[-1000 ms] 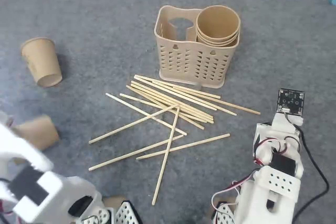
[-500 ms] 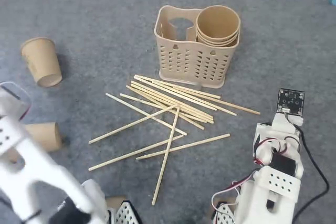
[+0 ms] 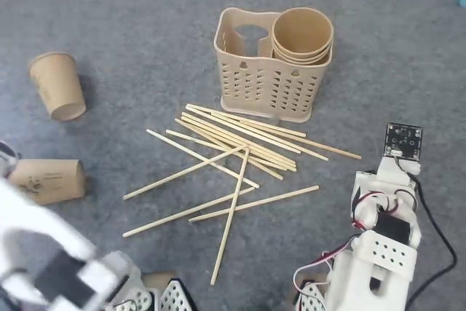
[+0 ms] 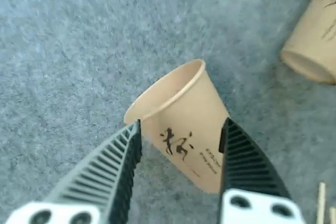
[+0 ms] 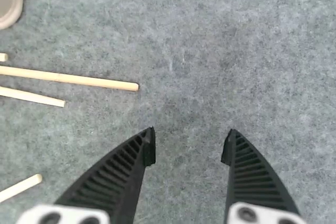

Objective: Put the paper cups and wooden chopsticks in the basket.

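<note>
While spread open, brackets sideways tan paper cup [image 4: 184,103], dark-lettered, with left end effector [image 4: 181,125]; overhead adds basket [image 3: 255,81], chopsticks [image 3: 233,143] in front of it.

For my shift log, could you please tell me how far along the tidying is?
Done: stacked cups sit in the basket. In hand: the open left tool straddles a lying cup, not gripped. Left: that cup, a second cup and all the chopsticks on the carpet.
</note>
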